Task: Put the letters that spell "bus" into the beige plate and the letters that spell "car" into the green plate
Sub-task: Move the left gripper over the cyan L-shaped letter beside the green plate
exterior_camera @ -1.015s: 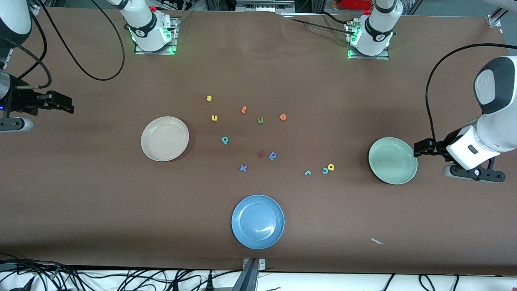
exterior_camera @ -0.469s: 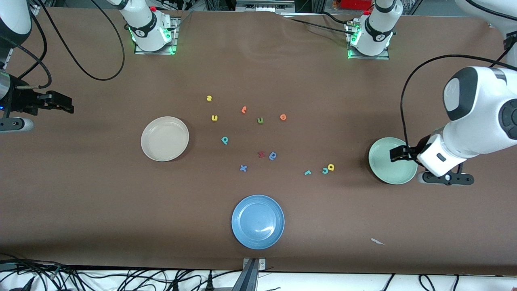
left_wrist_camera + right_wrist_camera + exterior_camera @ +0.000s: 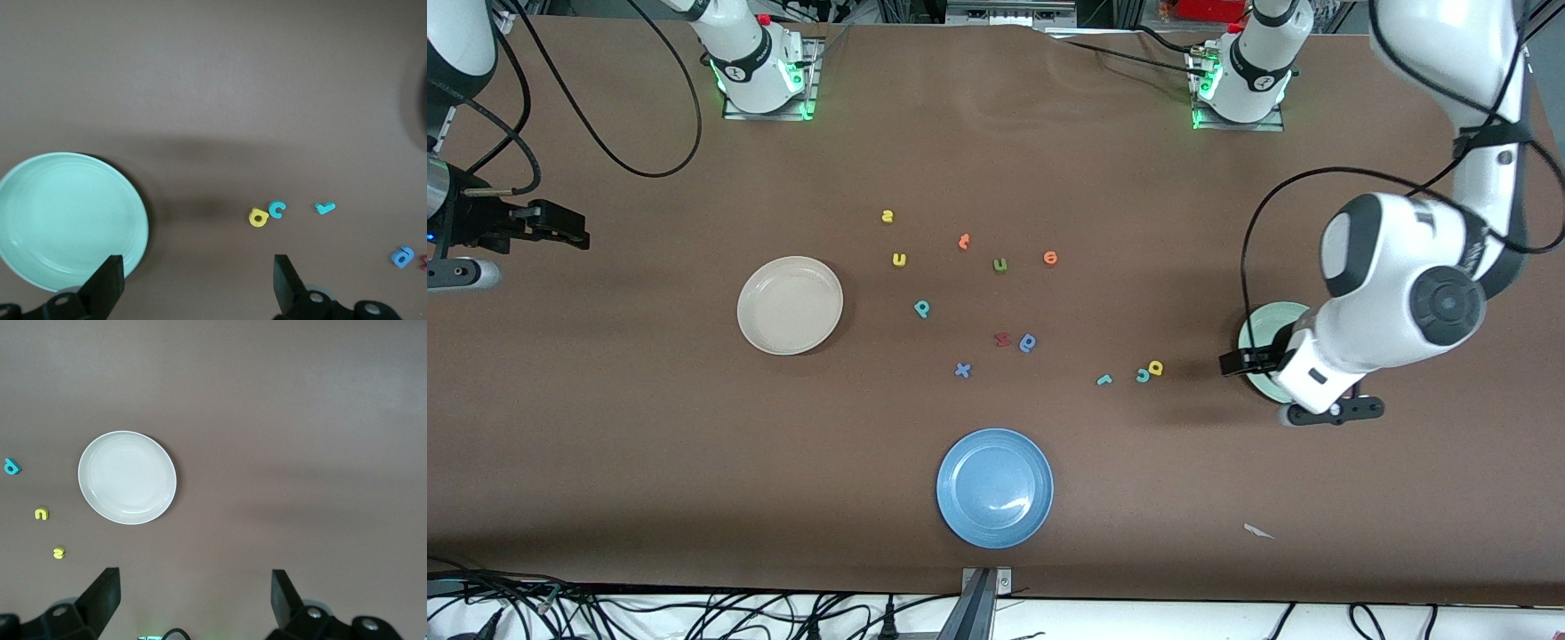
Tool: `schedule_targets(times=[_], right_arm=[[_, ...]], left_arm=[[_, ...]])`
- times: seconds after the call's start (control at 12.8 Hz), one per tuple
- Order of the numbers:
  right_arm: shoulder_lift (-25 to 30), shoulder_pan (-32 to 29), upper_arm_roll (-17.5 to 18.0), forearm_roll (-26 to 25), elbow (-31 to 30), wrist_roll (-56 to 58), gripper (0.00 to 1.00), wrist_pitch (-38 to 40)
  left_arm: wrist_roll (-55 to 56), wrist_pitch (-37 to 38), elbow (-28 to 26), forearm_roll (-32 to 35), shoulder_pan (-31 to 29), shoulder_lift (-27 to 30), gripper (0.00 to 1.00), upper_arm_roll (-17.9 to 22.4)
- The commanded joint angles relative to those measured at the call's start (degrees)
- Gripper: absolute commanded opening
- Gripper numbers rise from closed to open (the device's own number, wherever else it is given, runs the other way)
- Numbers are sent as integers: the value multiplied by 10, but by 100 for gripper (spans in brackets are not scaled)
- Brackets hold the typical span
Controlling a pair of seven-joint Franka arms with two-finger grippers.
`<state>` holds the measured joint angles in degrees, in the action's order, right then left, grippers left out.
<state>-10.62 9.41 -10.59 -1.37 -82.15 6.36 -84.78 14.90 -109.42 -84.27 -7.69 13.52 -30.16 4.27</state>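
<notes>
1. Left claw [image 3: 1234, 362] – up in the air over the rim of the green plate [image 3: 1258, 331] on the side facing the letters; fingers [image 3: 107, 283] spread wide, nothing between them.
2. Right claw [image 3: 569, 228] – waits over bare worktop [image 3: 640, 427] at the right arm's end, jaws apart, empty.
3. Beige plate [image 3: 790, 305] – empty, toward the right arm's end of the letter cluster.
4. "car" set on the worktop near the green plate: yellow a [image 3: 1156, 366] touching teal c [image 3: 1143, 375], teal r [image 3: 1104, 380] just beside them, toward the middle.
5. "bus" set, near the beige plate: teal b [image 3: 922, 308], yellow u [image 3: 899, 260], yellow s [image 3: 887, 215] – s farthest from the front camera, b nearest.
6. Others in the middle: green u [image 3: 1000, 264], two orange letters [image 3: 963, 241], red letter [image 3: 1002, 339] beside a blue one [image 3: 1028, 342], blue x [image 3: 962, 370].
7. Blue plate [image 3: 994, 487] – empty, nearest the front camera.
8. No brand or label readable; only the foam letters carry writing.
</notes>
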Motion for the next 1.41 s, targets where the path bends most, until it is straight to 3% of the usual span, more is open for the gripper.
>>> schedule_targets(times=[0.0, 0.55, 0.7, 1.33], right_arm=[[6, -4, 2, 8, 0, -6, 100, 5], [6, -4, 2, 9, 0, -5, 100, 5], [6, -4, 2, 8, 0, -5, 100, 5], [6, -4, 2, 8, 0, -5, 100, 5]], left_arm=[[34, -10, 2, -18, 12, -24, 98, 7], [60, -190, -143, -65, 68, -33, 96, 7], [46, -197, -145, -65, 68, -53, 90, -6], [33, -245, -143, -63, 69, -91, 87, -12]])
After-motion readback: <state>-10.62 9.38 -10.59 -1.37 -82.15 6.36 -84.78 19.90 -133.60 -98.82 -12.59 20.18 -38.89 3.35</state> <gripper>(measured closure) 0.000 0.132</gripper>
